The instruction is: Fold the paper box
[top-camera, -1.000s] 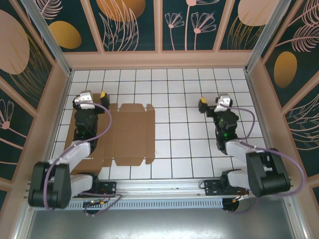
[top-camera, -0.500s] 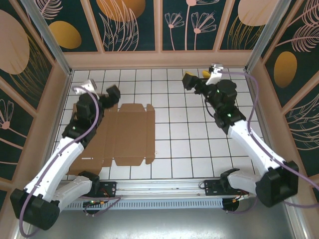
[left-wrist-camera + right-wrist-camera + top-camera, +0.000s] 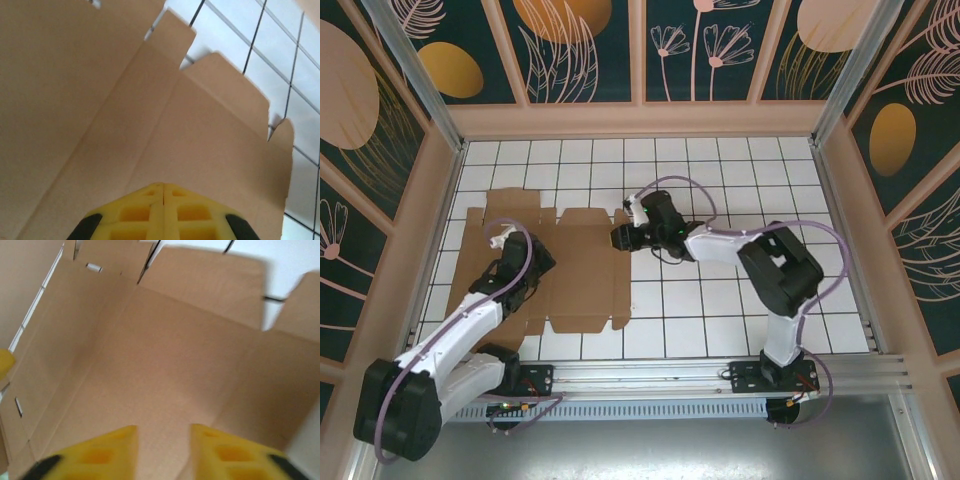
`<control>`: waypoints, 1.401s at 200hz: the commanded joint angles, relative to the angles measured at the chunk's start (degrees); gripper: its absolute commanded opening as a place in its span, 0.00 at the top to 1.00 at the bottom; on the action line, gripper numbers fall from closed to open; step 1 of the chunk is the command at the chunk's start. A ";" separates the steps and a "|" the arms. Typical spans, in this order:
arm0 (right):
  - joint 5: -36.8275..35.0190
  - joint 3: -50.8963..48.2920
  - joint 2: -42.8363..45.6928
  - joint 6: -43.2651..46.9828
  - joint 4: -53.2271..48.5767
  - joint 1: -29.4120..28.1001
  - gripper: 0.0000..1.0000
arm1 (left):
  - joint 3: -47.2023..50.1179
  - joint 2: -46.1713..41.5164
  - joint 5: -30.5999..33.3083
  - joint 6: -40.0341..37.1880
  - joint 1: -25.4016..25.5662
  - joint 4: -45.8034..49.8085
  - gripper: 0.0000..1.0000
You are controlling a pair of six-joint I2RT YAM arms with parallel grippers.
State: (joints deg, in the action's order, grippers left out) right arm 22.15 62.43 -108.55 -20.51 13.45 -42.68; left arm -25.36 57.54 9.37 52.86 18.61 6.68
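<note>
At the left of the tiled surface (image 3: 720, 290), the left arm reaches forward from its base over the left part of the paper box (image 3: 580, 275). The left tool (image 3: 532, 262) sits low above the cardboard, near the crease between the left panels. From the left wrist, the left tool (image 3: 162, 212) has its yellow fingers (image 3: 130, 212) pressed flat together, with nothing between them, and the brown sheet (image 3: 150, 125) spreads out beneath, its notched flaps ending against white tiles.

The paper box lies opened out and flat on the left half of the surface, one long side near the left wall and the other near the middle of the surface, flaps jutting at the far and near ends.

The right arm stretches leftward across the surface from its base at the near right. The right tool (image 3: 620, 238) is at the box's right edge, towards the far corner. From the right wrist, the right tool (image 3: 162, 450) has its two yellow fingers (image 3: 100, 455) standing apart with a modest gap, holding nothing, and bare cardboard (image 3: 150, 355) lies below.
</note>
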 commanded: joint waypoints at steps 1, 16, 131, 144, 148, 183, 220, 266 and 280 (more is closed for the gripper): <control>1.85 5.57 -4.58 -0.07 0.02 -0.86 0.85 | 3.43 2.92 -5.61 3.66 -1.78 -6.66 1.00; -1.14 8.05 -7.08 1.17 -2.09 -1.45 1.00 | 4.86 4.75 -5.87 4.00 -1.97 -9.06 1.00; -14.73 5.41 -9.94 1.09 -12.03 0.27 1.00 | -1.75 29.30 -13.79 2.70 -1.38 -15.71 1.00; -16.76 1.74 -7.57 0.38 -11.36 0.22 1.00 | -3.70 32.75 -14.84 2.69 -0.33 -16.23 1.00; -17.31 0.47 -6.77 0.12 -11.13 0.22 1.00 | -4.29 33.69 -15.00 2.69 0.11 -16.38 1.00; -20.13 -11.58 1.02 -3.04 -8.29 0.28 1.00 | -9.72 41.66 -16.70 3.34 2.58 -18.87 1.00; -21.58 -19.92 7.94 -5.28 -9.00 -3.73 1.00 | -18.74 50.74 -19.84 2.37 5.51 -18.42 1.00; -19.66 -22.42 13.31 -5.55 -9.46 -13.17 1.00 | -31.31 58.99 -24.39 -0.72 11.59 -16.54 1.00; -19.28 -22.18 14.73 -5.78 -9.92 -14.19 1.00 | -33.57 58.75 -24.84 -1.12 12.68 -16.68 1.00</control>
State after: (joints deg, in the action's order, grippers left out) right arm -0.32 41.28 -95.31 -25.04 7.75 -53.95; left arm -56.58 112.84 -9.54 53.23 27.42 -17.50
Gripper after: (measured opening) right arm 0.050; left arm 0.059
